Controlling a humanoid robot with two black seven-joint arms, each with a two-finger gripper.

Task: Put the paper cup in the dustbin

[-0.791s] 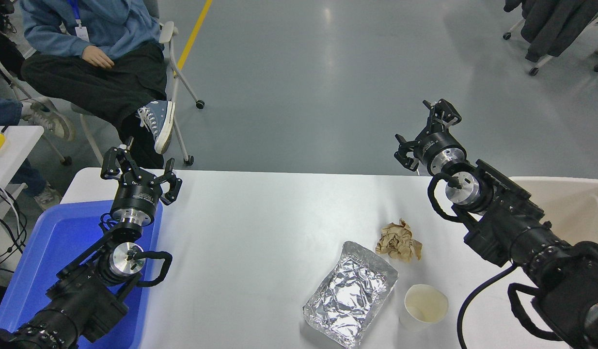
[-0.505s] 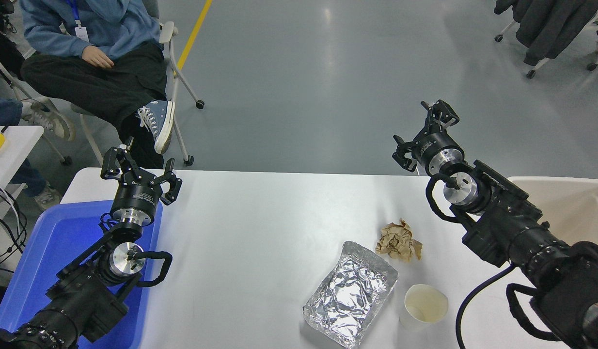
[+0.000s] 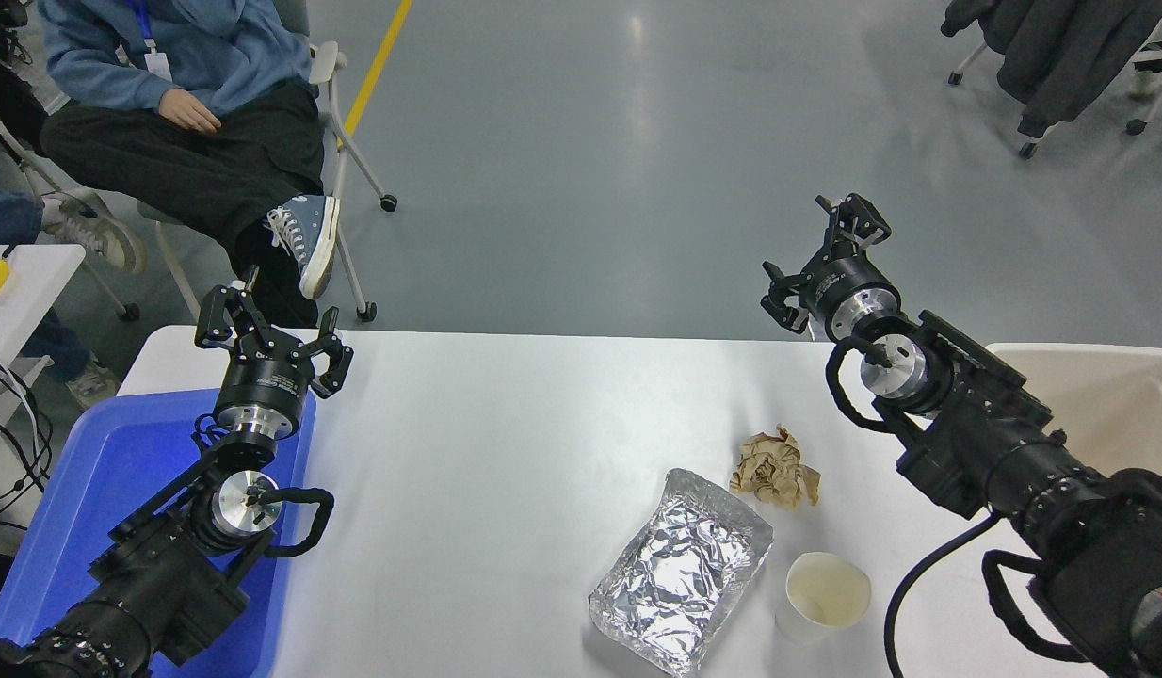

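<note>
The paper cup [image 3: 822,595] stood upright near the counter's [image 3: 506,443] front edge, mouth up, untouched and just right of the foil tray [image 3: 680,584]. That closeness looked like the main hazard: jaws coming down on the cup's left side would likely catch the tray's crinkled rim and shove it or drag it along. The cup also looked light and thin-walled, so too hard a squeeze would probably crush it, and a glancing touch could tip it off the near edge. A little farther back lay the crumpled brown paper ball [image 3: 775,468], close enough to be nudged by a low approach. To the right, the dustbin [image 3: 1108,386] showed only a cream corner behind the right arm, so a release short of its rim would drop the cup back on the counter. The right gripper [image 3: 824,266] hung beyond the far edge, jaws apart and empty, well away from the cup. The left gripper [image 3: 270,331], jaws apart too, sat parked over the blue tub [image 3: 91,490].
</note>
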